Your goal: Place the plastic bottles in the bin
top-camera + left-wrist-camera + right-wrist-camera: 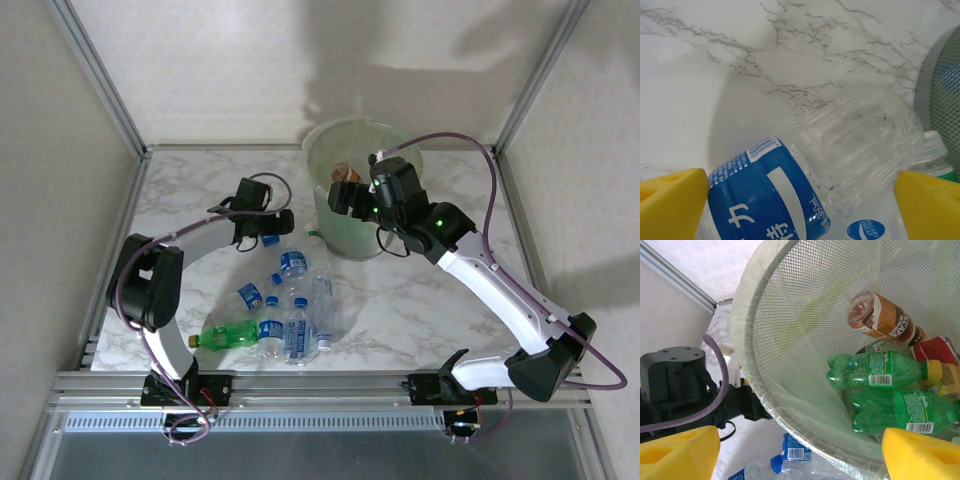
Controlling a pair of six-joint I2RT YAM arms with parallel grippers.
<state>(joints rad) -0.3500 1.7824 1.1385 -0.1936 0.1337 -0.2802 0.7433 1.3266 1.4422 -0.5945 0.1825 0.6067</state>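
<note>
Left pincer (801, 181) spread astride clear bottle (855, 140), neck cut off, right pincer (800, 440) spread wide over bin (790, 340)

Marble table (195, 190): bin (350, 230) upright, plastic bottles (295, 335) lying beside.

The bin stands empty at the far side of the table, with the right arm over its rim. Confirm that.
Not empty: the right wrist view shows the bin holding two green bottles and a brown-labelled bottle. The rest is right: far side of the table, right arm over its rim.
</note>
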